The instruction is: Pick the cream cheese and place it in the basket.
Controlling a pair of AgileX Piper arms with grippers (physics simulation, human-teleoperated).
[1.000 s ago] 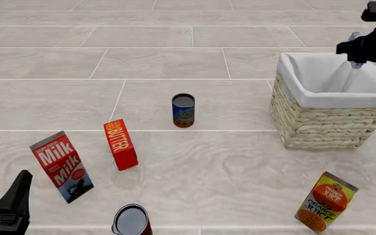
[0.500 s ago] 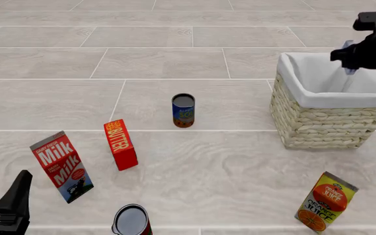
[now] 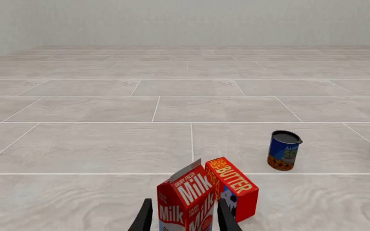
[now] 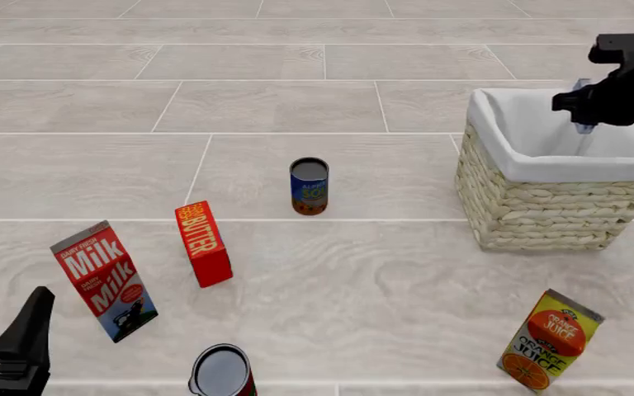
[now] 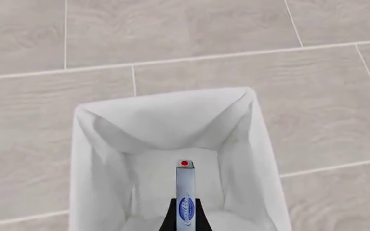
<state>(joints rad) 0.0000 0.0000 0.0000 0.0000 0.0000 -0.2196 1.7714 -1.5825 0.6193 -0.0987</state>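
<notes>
Nearest, L gripper is seen low at the table's near-left edge, fingers spread w/ nothing between, just short of the milk carton. Butter box and can are seen further on. Farthest, cream cheese is held pinched edge-on by R gripper above the basket opening.

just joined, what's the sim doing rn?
The right hand holds the cream cheese edge-on above the open basket, over its white lining and not yet let go. The left hand sits idle near the milk carton. The butter box, blue can, orange juice carton and a second can stand untouched on the tiled surface.
</notes>
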